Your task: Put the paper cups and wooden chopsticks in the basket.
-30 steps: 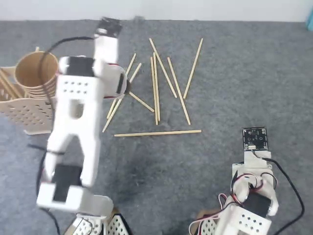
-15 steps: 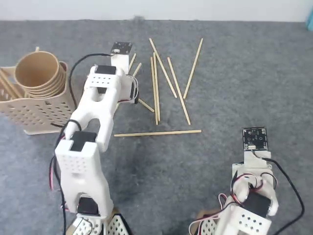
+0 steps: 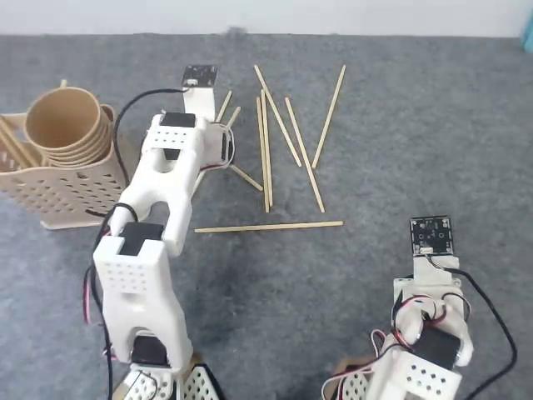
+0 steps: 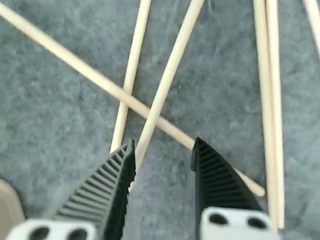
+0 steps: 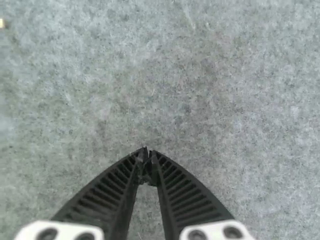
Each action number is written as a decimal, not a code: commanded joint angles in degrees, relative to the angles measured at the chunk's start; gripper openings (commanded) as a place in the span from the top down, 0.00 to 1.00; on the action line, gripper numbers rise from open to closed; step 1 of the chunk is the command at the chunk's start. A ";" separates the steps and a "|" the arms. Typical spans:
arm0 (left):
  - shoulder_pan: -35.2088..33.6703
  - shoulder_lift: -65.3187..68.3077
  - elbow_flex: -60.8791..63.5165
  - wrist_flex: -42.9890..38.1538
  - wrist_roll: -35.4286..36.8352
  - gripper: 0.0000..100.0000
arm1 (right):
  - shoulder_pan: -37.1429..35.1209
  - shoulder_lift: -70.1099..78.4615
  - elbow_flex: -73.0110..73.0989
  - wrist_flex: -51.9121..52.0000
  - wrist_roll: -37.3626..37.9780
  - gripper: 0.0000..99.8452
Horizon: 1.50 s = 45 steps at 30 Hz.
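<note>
so my left hand [image 4: 164, 146] was released, jaws apart, tips right down by the grey bench [image 3: 416, 125] and straddling one chopstick [image 4: 166, 82]. problem imo: a second chopstick [image 4: 85, 67] ran diagonal across it, crossing just ahead of the jaws and passing close by one tip. if i'd clenched right there i prob would've caught both, or pinched the one and flicked the other off sideways. a third stick [image 4: 131, 75] lay just beside the other jaw too, so drifting that way = wrong stick. couldn't tell which of the crossed two was on top tbh.

other worry: these things are long, thin and round. grabbed off-centre, it'd likely swing in the grip, and the free end could knock the basket [image 3: 50, 196] rim or the paper cups [image 3: 65, 125] instead of dropping in. the fuzzy bench surface might also snag the tips if i went lower.

the sticks themselves: pale plain wood, straight, smooth. the rest of the wooden chopsticks [image 3: 275, 142] lay loose on the bench in a rough fan, some overlapping, w/ one lone stick [image 3: 268, 226] lying crosswise closer to my side. all well apart from the basket, which sat off at my left w/ the cups stacked inside and a few sticks [image 3: 15, 143] poking up in it.

right hand [image 5: 146, 154] was clenched on nothing, over bare bench.
</note>
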 commanded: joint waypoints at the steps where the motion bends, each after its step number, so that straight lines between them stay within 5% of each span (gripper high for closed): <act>1: -0.35 -0.18 -0.57 -2.90 2.81 0.82 | -0.57 -0.92 -0.26 0.04 0.88 0.99; 8: -0.09 6.24 -10.07 2.81 9.93 0.82 | -0.31 -0.92 -0.26 0.04 0.88 0.99; 18: 0.18 27.69 -43.47 29.45 18.29 0.83 | -0.31 -0.92 -0.26 0.13 0.88 0.99; 23: 0.26 36.92 -63.08 40.79 18.11 0.99 | -0.31 -0.92 -0.26 0.13 0.88 0.99; 45: 1.23 20.66 -64.31 40.79 7.74 0.99 | -0.66 -0.92 -0.26 -0.04 0.88 0.99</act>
